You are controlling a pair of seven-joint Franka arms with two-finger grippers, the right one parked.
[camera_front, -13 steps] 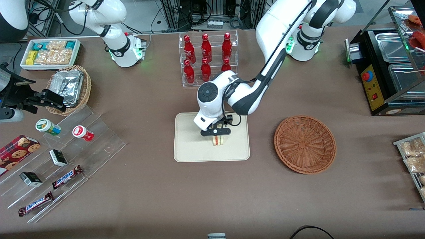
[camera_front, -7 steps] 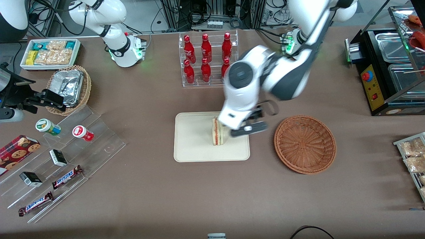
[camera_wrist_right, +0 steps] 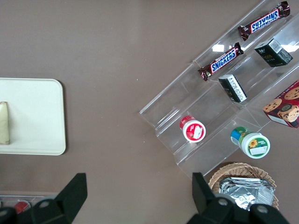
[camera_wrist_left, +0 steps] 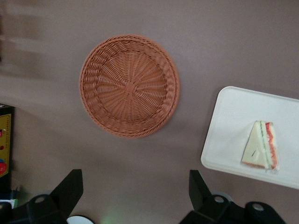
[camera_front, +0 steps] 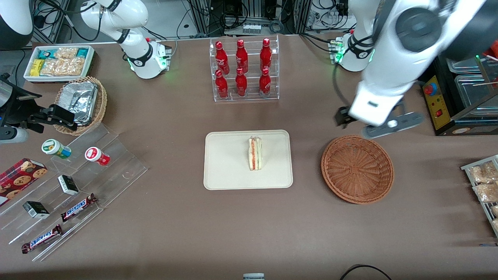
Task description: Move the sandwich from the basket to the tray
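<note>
The sandwich (camera_front: 255, 153) stands on its edge on the cream tray (camera_front: 225, 171), near the tray's middle, with its pink and green stripe showing. The reddish-brown wicker basket (camera_front: 357, 169) is beside the tray, toward the working arm's end, with nothing in it. My left gripper (camera_front: 375, 123) is open and empty, raised high above the table just farther from the front camera than the basket. The left wrist view shows the gripper (camera_wrist_left: 135, 189) open over bare table, with the basket (camera_wrist_left: 129, 85), the tray (camera_wrist_left: 233, 116) and the sandwich (camera_wrist_left: 261, 151) below. The right wrist view shows the tray (camera_wrist_right: 37, 116) and the sandwich's edge (camera_wrist_right: 3, 122).
A clear rack of red bottles (camera_front: 243, 70) stands farther back than the tray. A black appliance (camera_front: 455, 85) is at the working arm's end, with snack packets (camera_front: 484, 182) nearer the camera. A tan foil basket (camera_front: 81, 103), snack bin (camera_front: 58, 62) and acrylic steps (camera_front: 78, 186) lie toward the parked arm's end.
My gripper let go of the sandwich on the tray, rose, and swung away toward the working arm's end, about level with the basket. The sandwich stays on the tray.
</note>
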